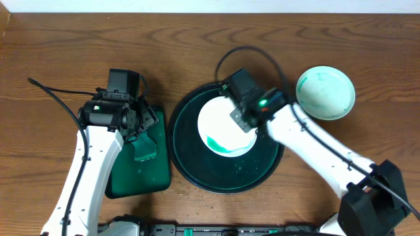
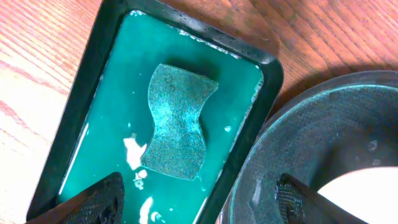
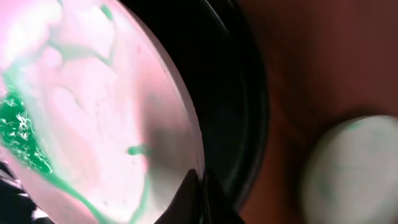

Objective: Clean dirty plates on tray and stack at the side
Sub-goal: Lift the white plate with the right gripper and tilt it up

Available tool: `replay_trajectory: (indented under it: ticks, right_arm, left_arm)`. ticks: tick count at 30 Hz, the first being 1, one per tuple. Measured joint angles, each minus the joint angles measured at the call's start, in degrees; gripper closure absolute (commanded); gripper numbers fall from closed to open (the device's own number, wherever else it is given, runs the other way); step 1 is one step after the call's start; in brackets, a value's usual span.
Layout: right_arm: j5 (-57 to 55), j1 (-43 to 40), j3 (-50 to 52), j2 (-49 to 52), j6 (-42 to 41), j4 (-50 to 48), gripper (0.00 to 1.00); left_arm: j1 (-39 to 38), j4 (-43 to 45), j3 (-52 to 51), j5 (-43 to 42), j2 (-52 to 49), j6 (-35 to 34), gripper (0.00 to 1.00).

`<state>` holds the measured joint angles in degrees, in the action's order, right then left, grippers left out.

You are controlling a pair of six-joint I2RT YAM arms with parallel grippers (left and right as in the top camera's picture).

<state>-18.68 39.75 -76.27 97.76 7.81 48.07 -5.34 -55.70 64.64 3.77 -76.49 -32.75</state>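
A white plate (image 1: 220, 126) smeared with green is held up above the large round dark tray (image 1: 190, 157) in the middle. My right gripper (image 1: 244, 119) is shut on that plate's right rim. The right wrist view shows the two fingertips (image 3: 202, 180) pinched together on the edge of the plate (image 3: 93, 106), over the tray (image 3: 239, 93). A second plate (image 1: 325, 92) with faint green marks sits on the table to the right of the tray, blurred in the right wrist view (image 3: 348, 168). My left gripper (image 1: 141, 128) (image 2: 199, 202) hangs open and empty above the rectangular tray.
A small rectangular green tray (image 1: 128, 183) (image 2: 93, 93) lies left of the round tray (image 2: 323, 124), almost touching it. A dark green cloth pad (image 1: 143, 147) (image 2: 177, 121) lies in it, with wet streaks around. Cables run over the wooden table.
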Motion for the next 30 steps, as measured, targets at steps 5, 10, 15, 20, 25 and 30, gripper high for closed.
replay_trajectory:
  ticks: [5, 10, 15, 20, 25, 30]
  right_arm:
    - [-10.88, 5.81, 0.00, 0.00, 4.66, 0.09, 0.99]
    - [-20.79, 9.81, 0.00, 0.00, 7.37, 0.22, 0.99]
    - [-27.98, 11.17, 0.00, 0.00, 8.76, 0.33, 0.99]
    - [-34.23, 11.34, 0.00, 0.00, 10.05, 0.37, 0.99]
    - [-40.81, 12.68, 0.00, 0.00, 11.41, 0.52, 0.99]
    - [-49.42, 15.02, 0.00, 0.00, 13.66, 0.44, 0.99]
  left_arm:
    - [0.00, 0.00, 0.00, -0.04, 0.00, 0.52, 0.21]
    - [0.00, 0.00, 0.00, -0.04, 0.00, 0.98, 0.21]
    - [0.00, 0.00, 0.00, -0.04, 0.00, 1.14, 0.21]
    - [0.00, 0.00, 0.00, -0.04, 0.00, 1.29, 0.21]
    - [0.00, 0.00, 0.00, -0.04, 0.00, 1.29, 0.21]
    - [0.00, 0.07, 0.00, -0.04, 0.00, 1.29, 0.21]
